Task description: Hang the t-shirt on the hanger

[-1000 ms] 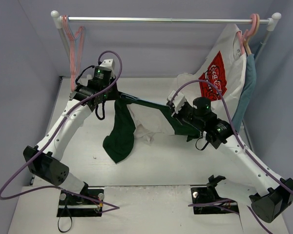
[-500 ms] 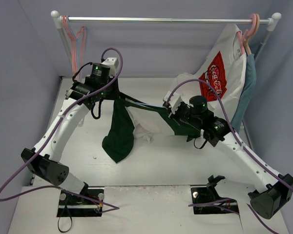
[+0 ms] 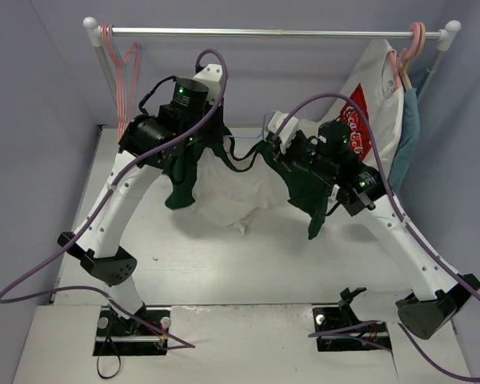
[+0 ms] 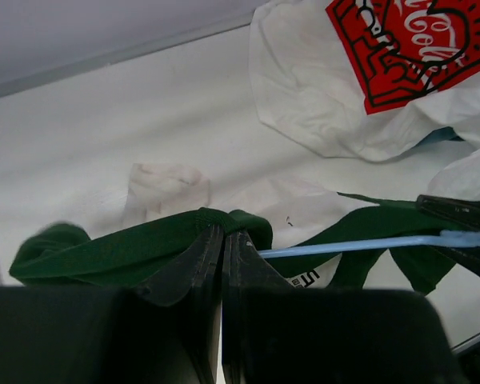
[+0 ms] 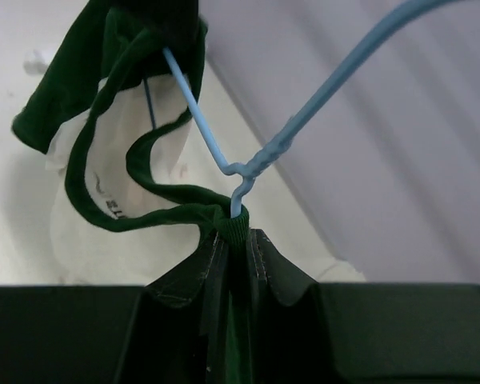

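Across the middle of the top view the dark green and white t-shirt [image 3: 180, 186] hangs in the air between the two arms, one bunch drooping under the left arm at centre left and another under the right arm at centre right, with its white body between them. At the bottom centre of its wrist view the left gripper [image 4: 224, 237] is clamped tight on a rolled fold of green cloth. The right gripper [image 5: 234, 234] is pinched on the ribbed collar edge at the bottom centre of its own view, where the light-blue wire of the hanger [image 5: 260, 158] comes down to meet the cloth; whether the wire itself is caught in that pinch I cannot tell. The twisted neck of the hanger sits just above the right fingertips, with one arm of wire running to the upper left into the collar loop and the hook leaving at the upper right of the frame. I judge the step in hand to be working a shoulder of the hanger through the neck opening. To do it well, the two grips should hold the collar open as a loop rather than pull it flat, since a taut band would trap the wire. The left side should draw cloth slowly along the wire toward its tip, and both pinches should hold firm, because slack cloth could slide off and drop onto the table below
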Motion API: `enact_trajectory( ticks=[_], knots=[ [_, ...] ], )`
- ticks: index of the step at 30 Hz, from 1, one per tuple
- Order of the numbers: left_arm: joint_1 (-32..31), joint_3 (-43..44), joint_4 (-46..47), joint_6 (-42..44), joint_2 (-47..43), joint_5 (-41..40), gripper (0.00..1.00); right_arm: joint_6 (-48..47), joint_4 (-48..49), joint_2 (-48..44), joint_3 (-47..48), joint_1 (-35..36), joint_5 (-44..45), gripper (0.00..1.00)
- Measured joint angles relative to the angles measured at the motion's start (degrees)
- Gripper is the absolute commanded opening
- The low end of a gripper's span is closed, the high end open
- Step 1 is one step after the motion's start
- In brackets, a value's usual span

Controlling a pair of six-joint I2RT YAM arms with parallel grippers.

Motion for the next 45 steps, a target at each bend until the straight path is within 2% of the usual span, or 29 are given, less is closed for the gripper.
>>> enact_trajectory(
  ticks=[4, 6, 9, 16, 20, 24, 26, 28, 32, 41, 45],
  knots=[
    [-2.16, 1.49, 0.20, -0.07, -0.63, -1.55, 0.00, -0.04, 0.48, 0.96, 4.28, 0.00, -1.33, 0.00],
    [-3.15, -1.40, 1.86, -0.15, -2.34, -2.19, 0.00, 0.09, 1.97, 0.48, 3.58, 0.00, -2.69, 0.00],
    [-4.02, -9.75, 4.44, -0.92, -6.08, -2.62, 0.00, 1.05, 5.66, -1.73, -2.71, 0.00, -4.11, 0.00],
    [-5.60, -28.94, 10.32, -3.89, -10.38, -2.51, 0.00, 6.14, 15.26, -6.47, -24.24, 0.00, -5.14, 0.00],
    [-6.14, -33.09, 11.93, -4.96, -10.36, -2.29, 0.00, 8.35, 20.85, -7.37, -31.45, 0.00, -5.66, 0.00],
    [-6.29, -33.73, 13.81, -5.29, -10.36, -1.86, 0.00, 9.51, 24.87, -8.17, -33.62, 0.00, -6.34, 0.00],
    [-6.29, -33.97, 14.82, -5.42, -10.36, -1.57, 0.13, 9.79, 26.97, -8.37, -33.97, 0.00, -6.69, 0.00],
    [-6.43, -34.18, 15.41, -5.55, -10.36, -1.14, 0.15, 9.92, 28.22, -8.52, -34.40, 0.00, -6.93, 0.00],
    [-6.67, -34.21, 15.82, -4.90, -10.43, -1.07, 0.34, 9.97, 29.16, -8.55, -35.08, 0.00, -7.06, 0.00],
    [-6.43, -34.21, 15.02, 3.72, -13.49, -3.48, 0.53, 10.05, 29.27, -8.55, -35.28, -1.55, -9.55, 0.00],
    [-4.17, -34.86, 15.39, 10.75, -17.51, -0.39, 0.56, 10.38, 29.27, -8.55, -35.28, -2.47, -11.19, 0.00]
  ],
)
